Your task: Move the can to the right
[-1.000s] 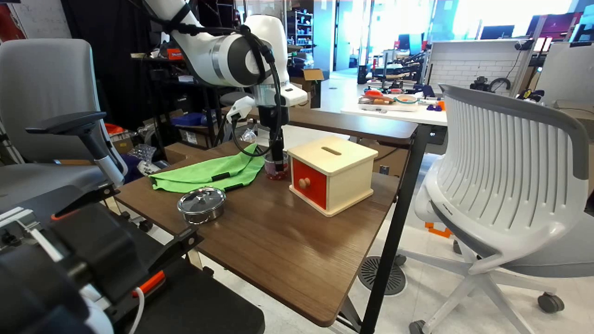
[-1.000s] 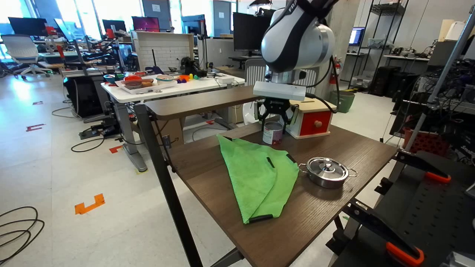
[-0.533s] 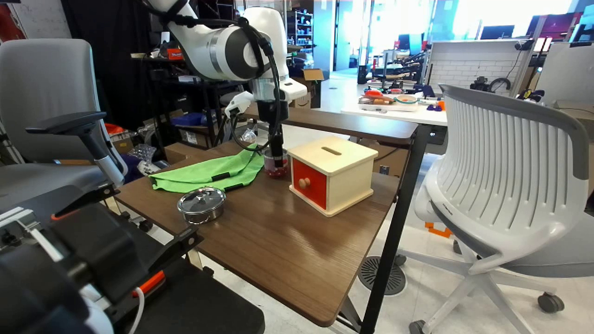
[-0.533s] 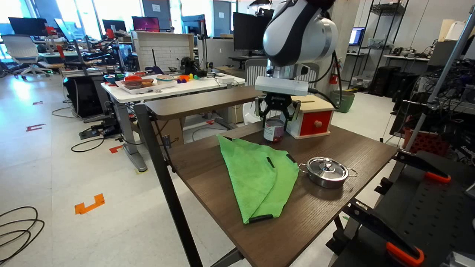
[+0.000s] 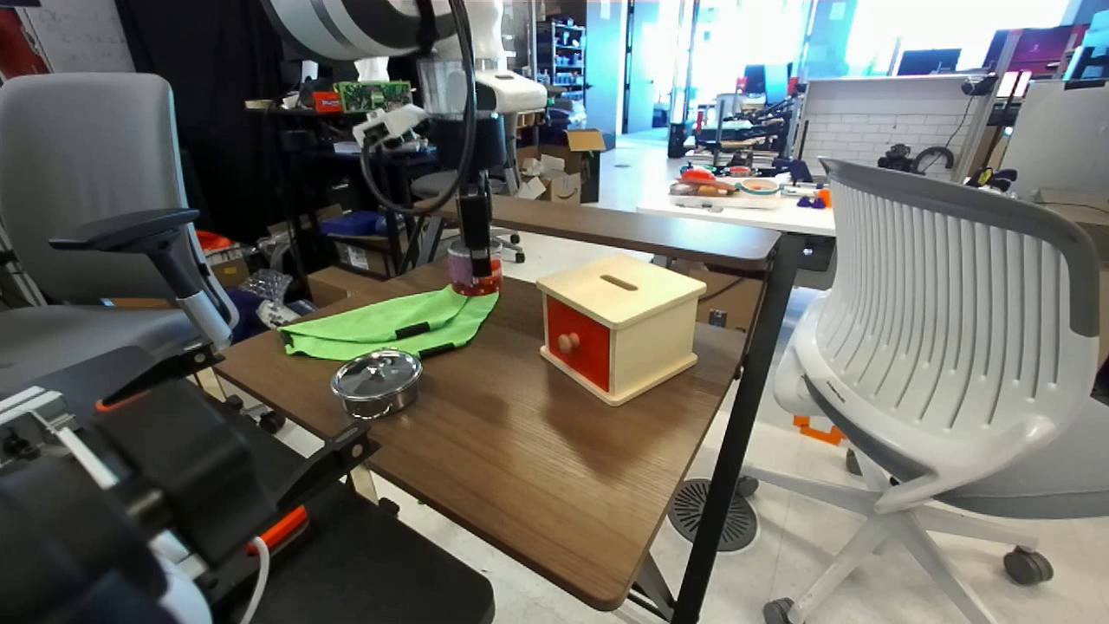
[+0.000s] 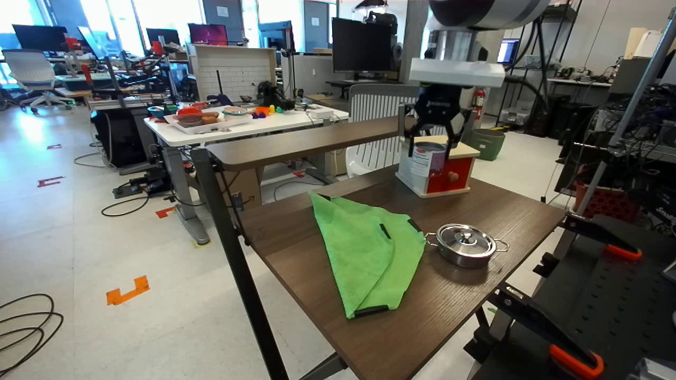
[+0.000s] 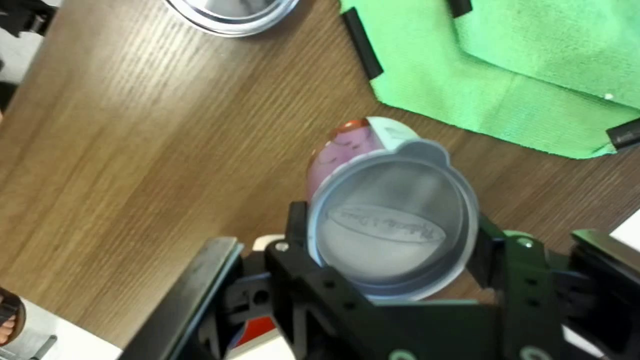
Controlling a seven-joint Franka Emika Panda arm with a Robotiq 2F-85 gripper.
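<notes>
The can (image 6: 426, 161) is small, with a grey lid, a pale label and red and purple sides. It also shows in an exterior view (image 5: 492, 270), partly hidden behind a finger. My gripper (image 6: 430, 153) is shut on the can, one finger on each side, and holds it upright above the table. In the wrist view the can's lid (image 7: 392, 220) sits between the fingertips. The can hangs in front of the wooden box in an exterior view, and above the far edge of the green cloth in an exterior view (image 5: 433, 316).
The tan wooden box (image 5: 650, 347) with a red drawer stands on the brown table (image 5: 520, 485). The green cloth (image 6: 364, 248) lies flat on it. A lidded metal dish (image 6: 466, 245) stands near the table's edge and also shows in an exterior view (image 5: 377, 381). A chair (image 5: 944, 329) stands beside the table.
My gripper has risen with the can in it, lifting it off the table. Both have shifted sideways, and the can now overlaps the wooden box in an exterior view. The other objects have not moved.
</notes>
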